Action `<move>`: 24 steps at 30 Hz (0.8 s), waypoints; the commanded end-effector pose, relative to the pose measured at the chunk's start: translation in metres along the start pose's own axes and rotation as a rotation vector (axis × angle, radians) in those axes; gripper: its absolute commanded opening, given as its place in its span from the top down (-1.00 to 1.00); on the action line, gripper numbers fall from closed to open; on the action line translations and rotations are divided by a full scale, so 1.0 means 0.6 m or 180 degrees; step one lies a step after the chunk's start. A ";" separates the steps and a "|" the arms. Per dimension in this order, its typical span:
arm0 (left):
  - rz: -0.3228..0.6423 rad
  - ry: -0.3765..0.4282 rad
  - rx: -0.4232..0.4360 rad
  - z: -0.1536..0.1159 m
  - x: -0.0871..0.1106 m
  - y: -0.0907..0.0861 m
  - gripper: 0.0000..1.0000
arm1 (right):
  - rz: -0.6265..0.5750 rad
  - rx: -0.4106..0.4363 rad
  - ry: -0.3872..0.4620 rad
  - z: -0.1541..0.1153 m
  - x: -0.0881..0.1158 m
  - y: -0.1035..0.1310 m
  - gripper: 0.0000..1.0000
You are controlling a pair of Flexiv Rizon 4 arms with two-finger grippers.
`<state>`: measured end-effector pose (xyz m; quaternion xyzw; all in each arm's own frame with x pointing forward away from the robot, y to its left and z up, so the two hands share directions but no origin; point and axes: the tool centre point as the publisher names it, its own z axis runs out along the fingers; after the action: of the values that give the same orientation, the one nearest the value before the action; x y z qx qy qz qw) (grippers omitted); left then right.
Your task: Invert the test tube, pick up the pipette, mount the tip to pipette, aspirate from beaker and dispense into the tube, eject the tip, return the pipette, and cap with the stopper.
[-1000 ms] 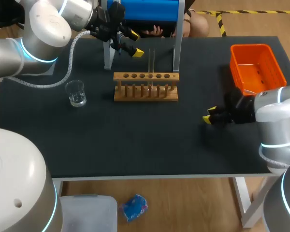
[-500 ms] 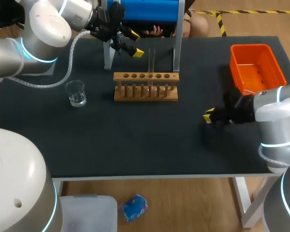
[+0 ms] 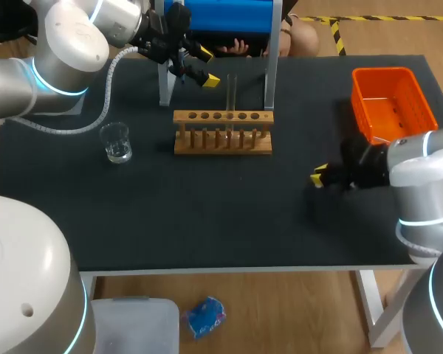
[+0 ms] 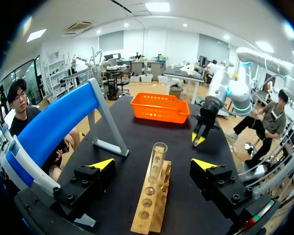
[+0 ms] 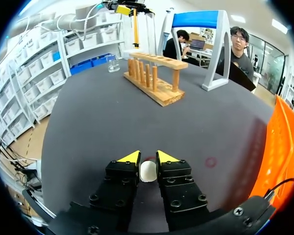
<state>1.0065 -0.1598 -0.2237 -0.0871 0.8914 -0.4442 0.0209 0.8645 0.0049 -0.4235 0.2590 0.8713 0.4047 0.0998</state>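
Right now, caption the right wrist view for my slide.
Right gripper shut on the white stopper, wooden rack ahead on the black table, orange basket alongside.

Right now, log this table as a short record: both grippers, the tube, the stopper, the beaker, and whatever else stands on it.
left gripper: open, above the wooden rack, holding nothing
right gripper: shut on the white stopper, low over the table near the orange basket
test tube: upright in the rack, mouth up, uncapped
beaker: on the table, apart from the rack, on my left arm's side
blue stand: behind the rack
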 end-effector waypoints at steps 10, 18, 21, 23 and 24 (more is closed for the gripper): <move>-0.0003 0.0017 -0.0014 -0.002 -0.002 -0.001 -1.00 | -0.0369 -0.0023 -0.0022 -0.056 0.000 0.072 1.00; -0.0003 0.0017 -0.0014 -0.002 -0.002 -0.001 -1.00 | -0.0660 -0.0044 0.0223 -0.083 -0.006 0.137 1.00; -0.0003 0.0017 -0.0014 -0.002 -0.002 -0.001 -1.00 | -0.0795 -0.0018 0.0344 -0.089 -0.004 0.163 1.00; -0.0003 0.0017 -0.0014 -0.002 -0.002 -0.001 -1.00 | -0.0872 -0.0021 0.0413 -0.089 -0.004 0.181 1.00; -0.0003 0.0017 -0.0014 -0.002 -0.002 -0.001 -1.00 | -0.0890 -0.0049 0.0466 -0.090 -0.004 0.191 1.00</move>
<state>1.0067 -0.1597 -0.2238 -0.0870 0.8914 -0.4442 0.0208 0.8820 0.0311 -0.3178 0.1225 0.8926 0.4121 0.1356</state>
